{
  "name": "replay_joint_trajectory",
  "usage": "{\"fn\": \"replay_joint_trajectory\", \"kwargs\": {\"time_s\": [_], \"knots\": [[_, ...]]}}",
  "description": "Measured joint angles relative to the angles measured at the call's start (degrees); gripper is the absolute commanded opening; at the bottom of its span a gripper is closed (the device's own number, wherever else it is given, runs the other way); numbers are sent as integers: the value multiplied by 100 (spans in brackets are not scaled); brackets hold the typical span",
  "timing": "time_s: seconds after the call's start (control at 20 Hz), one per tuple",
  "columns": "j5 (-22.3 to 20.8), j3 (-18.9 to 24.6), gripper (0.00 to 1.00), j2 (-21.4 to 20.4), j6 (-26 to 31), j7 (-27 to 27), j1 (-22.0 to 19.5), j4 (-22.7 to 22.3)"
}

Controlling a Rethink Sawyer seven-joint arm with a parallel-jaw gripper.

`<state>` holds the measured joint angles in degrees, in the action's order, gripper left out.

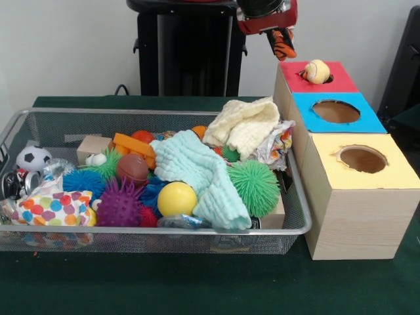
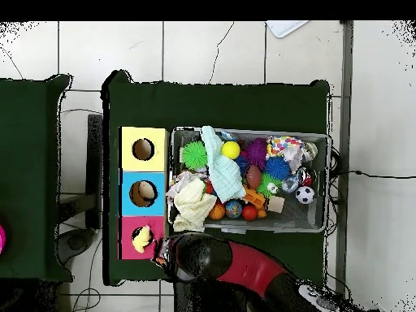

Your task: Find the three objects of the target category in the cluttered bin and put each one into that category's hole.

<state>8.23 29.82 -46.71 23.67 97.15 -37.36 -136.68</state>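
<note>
The wire mesh bin (image 1: 164,230) is full of toys and cloths; it also shows in the overhead view (image 2: 244,230). The red-ringed hole (image 1: 330,78) tops the farthest wooden box. A pale yellow round toy (image 1: 317,71) sits in that hole and sticks out of it; the overhead view shows it too (image 2: 144,239). My gripper (image 1: 281,38) hangs at the top of the front view, just left of and above the red box, shut on an orange and black striped toy (image 1: 283,44). In the overhead view the gripper (image 2: 165,252) is beside the red box.
The blue-ringed hole (image 1: 336,111) and the yellow-ringed hole (image 1: 362,159) lie nearer the camera. The bin holds a mint cloth (image 1: 200,170), a cream cloth (image 1: 246,125), a green spiky ball (image 1: 253,187), a yellow ball (image 1: 176,198), a purple spiky ball (image 1: 120,205) and a small football (image 1: 33,158).
</note>
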Motion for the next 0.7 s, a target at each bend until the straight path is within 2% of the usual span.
{"fn": "replay_joint_trajectory", "kwargs": {"time_s": [0.7], "knots": [[-2,-120,0,-241,0,0,104,-110]]}}
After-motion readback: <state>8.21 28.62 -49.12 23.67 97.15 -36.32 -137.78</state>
